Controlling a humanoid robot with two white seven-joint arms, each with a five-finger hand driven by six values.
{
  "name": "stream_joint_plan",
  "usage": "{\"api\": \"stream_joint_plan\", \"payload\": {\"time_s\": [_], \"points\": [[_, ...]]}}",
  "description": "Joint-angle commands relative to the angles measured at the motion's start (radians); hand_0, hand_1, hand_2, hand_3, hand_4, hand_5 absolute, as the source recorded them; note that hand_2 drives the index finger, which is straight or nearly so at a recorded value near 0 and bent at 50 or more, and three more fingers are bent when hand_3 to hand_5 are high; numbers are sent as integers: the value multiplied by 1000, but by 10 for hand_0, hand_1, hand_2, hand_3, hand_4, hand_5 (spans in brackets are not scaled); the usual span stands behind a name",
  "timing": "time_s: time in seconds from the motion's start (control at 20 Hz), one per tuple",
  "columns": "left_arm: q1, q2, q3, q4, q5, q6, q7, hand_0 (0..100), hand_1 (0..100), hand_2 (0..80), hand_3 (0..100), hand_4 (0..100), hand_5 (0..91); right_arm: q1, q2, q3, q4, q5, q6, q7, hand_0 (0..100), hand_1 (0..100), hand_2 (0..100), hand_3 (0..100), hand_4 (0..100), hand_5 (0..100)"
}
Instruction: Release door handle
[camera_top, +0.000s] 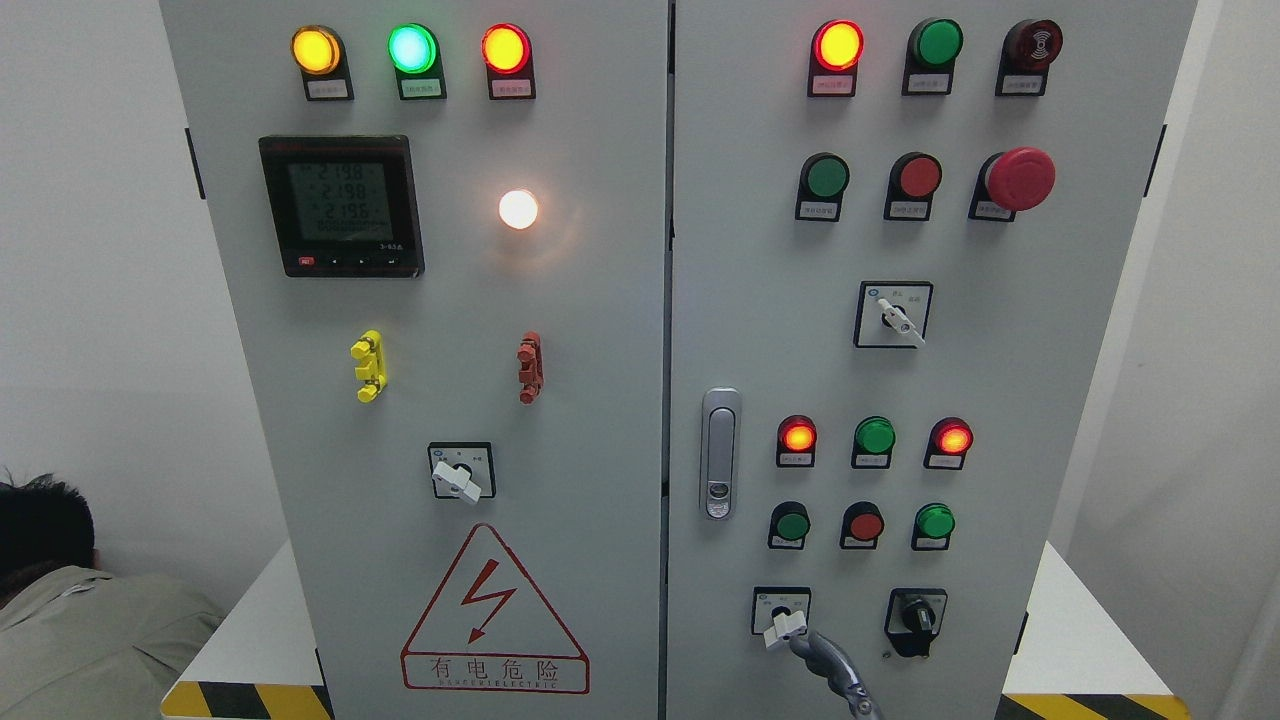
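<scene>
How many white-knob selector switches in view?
3. First switch, left door, lower middle. Second, right door, upper. Third, its bottom. None apparently hidden.

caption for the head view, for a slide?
Robot hand reaches up to the right door's lower white-knob rotary switch on a closed two-door electrical cabinet; the door handle stands untouched.

Slim grey metallic finger (835, 665), glossy.
</scene>
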Motion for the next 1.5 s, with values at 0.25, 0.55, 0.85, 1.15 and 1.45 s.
{"api": "stream_joint_plan", "payload": {"time_s": [0.25,0.55,0.85,1.15,1.45], "points": [[0,0,0,0,0,1,2,0,0,45,104,4,0,-98,4,105,33,358,82,-53,485,241,0,662,671,640],[0,0,0,0,0,1,2,0,0,46,104,4,0,-196,6,114,127,586,170,-71,447,225,0,714,716,676],[0,0,0,0,0,0,2,0,0,45,104,4,0,-287,7,114,217,722,199,-77,435,204,0,750,729,682],[0,0,0,0,0,1,2,0,0,46,105,4,0,-362,9,114,314,755,237,-100,435,196,0,757,730,694],[0,0,0,0,0,1,2,0,0,45,106,4,0,-407,9,112,348,758,314,-97,415,201,0,774,743,717]]}}
